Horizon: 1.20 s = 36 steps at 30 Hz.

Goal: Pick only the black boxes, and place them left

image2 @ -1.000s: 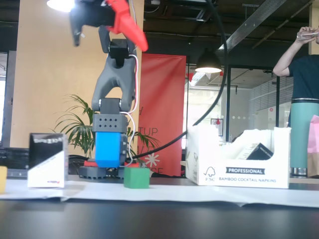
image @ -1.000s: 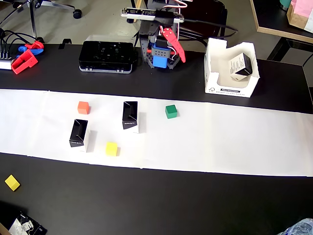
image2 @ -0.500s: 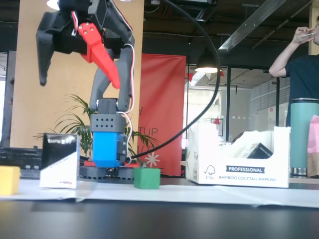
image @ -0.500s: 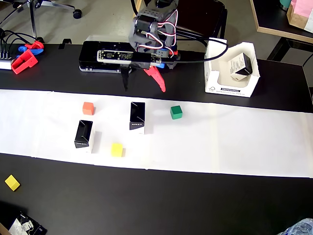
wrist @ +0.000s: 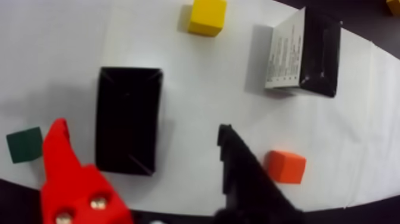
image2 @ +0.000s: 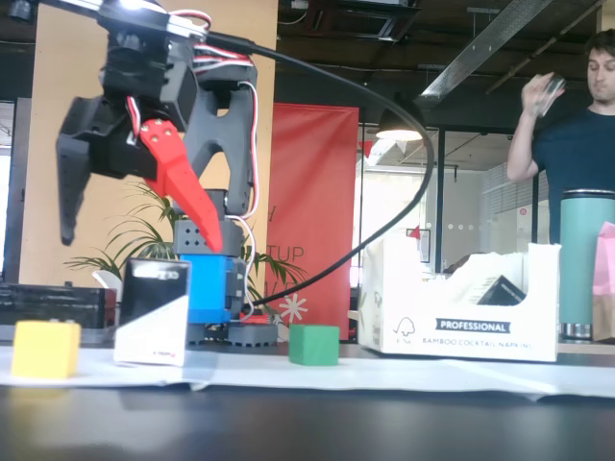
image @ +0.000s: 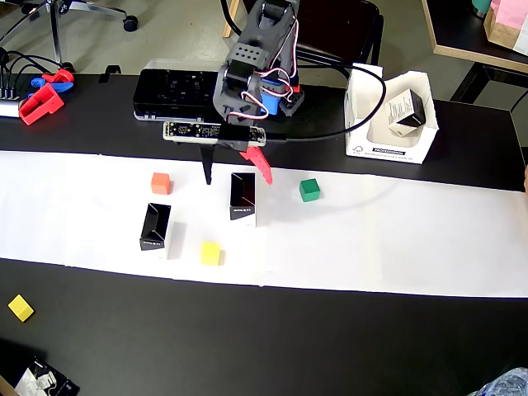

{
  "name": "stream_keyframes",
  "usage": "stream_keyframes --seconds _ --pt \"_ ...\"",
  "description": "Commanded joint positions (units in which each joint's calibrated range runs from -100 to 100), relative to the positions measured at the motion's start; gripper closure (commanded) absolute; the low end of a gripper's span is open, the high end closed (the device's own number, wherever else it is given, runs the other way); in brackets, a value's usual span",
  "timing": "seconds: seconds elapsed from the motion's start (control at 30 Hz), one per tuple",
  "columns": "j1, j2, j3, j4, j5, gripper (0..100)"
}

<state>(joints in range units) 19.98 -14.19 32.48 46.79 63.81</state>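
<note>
The black boxes stood on the white paper strip [image: 396,239] across the bench [image: 330,346]: one black box [image: 242,198] sat below the spread, empty fingers [image: 234,168], a red finger [image: 256,163] and a black finger [image: 207,167] hanging above it without touching. In the wrist view this box [wrist: 128,119] lay between the two tips. A second black box [image: 155,230] stood further left, near an orange cube [image: 161,183] and a yellow cube [image: 210,252]. A green cube [image: 309,190] sat right of the fingers. A third black box [image: 407,109] lay tilted inside the white tray [image: 388,151].
</note>
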Motion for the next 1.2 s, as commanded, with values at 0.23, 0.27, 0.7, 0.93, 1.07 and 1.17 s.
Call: stream_keyframes --seconds 0.23,0.27,0.7,0.93,1.07,1.17 --pt "-6.17 6.65 1.39 -7.04 -0.23 58" --pt "-6.34 7.04 1.83 -7.04 -0.23 62" --pt "-14.13 4.43 -1.81 4.88 -10.18 93" --pt "-23.58 -9.4 -13.77 26.98 -16.6 93" --pt "-30.25 -16.98 -17.68 28.09 -20.34 93" --pt "-35.01 -22.35 -17.76 28.17 -22.28 93"
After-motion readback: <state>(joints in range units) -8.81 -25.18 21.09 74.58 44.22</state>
